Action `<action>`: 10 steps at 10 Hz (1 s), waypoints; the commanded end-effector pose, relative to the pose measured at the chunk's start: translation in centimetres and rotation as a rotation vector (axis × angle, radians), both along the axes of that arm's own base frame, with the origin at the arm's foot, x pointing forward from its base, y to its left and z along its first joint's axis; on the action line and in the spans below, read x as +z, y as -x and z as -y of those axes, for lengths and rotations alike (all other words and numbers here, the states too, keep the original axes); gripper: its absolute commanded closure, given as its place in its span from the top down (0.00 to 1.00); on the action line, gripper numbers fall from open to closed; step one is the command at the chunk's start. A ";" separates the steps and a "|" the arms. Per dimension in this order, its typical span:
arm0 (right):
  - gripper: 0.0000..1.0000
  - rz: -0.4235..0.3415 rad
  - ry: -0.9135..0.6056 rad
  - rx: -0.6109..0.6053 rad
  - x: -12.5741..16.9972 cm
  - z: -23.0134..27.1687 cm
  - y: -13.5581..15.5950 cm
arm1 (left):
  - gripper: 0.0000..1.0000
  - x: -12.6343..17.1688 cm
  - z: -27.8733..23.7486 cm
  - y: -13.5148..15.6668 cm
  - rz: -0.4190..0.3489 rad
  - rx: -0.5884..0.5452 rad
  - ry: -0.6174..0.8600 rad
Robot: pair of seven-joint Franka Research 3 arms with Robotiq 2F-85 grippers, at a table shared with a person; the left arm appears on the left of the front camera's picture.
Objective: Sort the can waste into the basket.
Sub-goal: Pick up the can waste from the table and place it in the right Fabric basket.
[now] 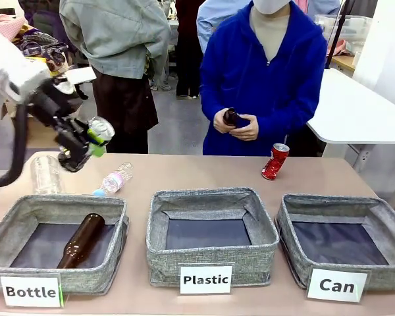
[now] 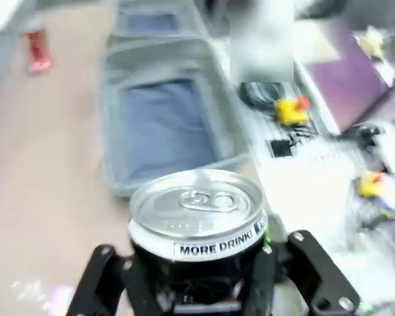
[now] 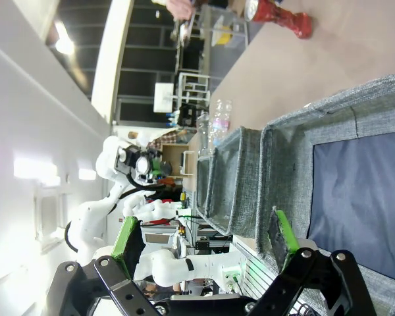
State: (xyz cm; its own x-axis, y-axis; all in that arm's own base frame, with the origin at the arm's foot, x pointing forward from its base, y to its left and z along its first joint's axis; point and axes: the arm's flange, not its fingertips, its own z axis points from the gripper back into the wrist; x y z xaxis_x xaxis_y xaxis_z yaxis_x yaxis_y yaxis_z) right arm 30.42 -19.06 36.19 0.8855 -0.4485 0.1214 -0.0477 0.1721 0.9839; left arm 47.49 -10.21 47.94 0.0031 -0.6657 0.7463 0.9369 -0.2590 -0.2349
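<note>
Left arm: raised above the table (image 1: 204,168) and tilted, left gripper (image 1: 85,146) clamped around the black can (image 1: 100,130), silver top outward.
Right gripper (image 3: 207,240): fingers spread wide, empty.
Basket (image 3: 329,125): just ahead of it.
Red can (image 1: 275,161): beyond the basket, well apart from both grippers.

slim black metal can with silver top (image 1: 100,130): clamped in left gripper (image 1: 96,140), tilted, raised at left | dented red metal can (image 1: 275,161): standing beyond basket's far-left corner | grey fabric rectangular basket labelled "Can" (image 1: 336,199): rightmost, dark floor bare
</note>
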 end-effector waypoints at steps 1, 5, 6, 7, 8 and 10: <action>1.00 0.011 -0.001 0.006 0.2 0.0 0.0 | 0.00 0.5 1.2 -2.3 -0.066 -0.228 0.143; 1.00 0.011 -0.001 0.006 0.2 0.0 0.0 | 0.00 5.4 -8.0 -1.4 -0.105 -0.083 0.121; 1.00 0.011 -0.001 0.006 0.2 0.0 0.0 | 0.00 8.1 -14.6 -0.7 -0.100 -0.001 0.218; 1.00 0.011 -0.001 0.006 0.2 0.0 0.0 | 0.00 9.8 -21.4 0.7 -0.052 0.163 0.285; 1.00 0.011 -0.001 0.006 0.2 0.0 0.0 | 0.00 10.7 -26.5 3.5 -0.025 0.224 0.352; 1.00 0.011 -0.001 0.006 0.2 0.0 0.0 | 0.00 9.5 -32.3 9.7 0.028 0.358 0.432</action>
State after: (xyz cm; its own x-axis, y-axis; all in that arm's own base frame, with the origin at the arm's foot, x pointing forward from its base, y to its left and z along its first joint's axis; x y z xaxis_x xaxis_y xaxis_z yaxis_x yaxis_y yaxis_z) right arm 30.45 -19.03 36.18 0.8862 -0.4473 0.1207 -0.0469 0.1725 0.9839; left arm 39.22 21.25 57.22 0.1830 -0.3151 0.9312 0.9798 -0.0191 -0.1990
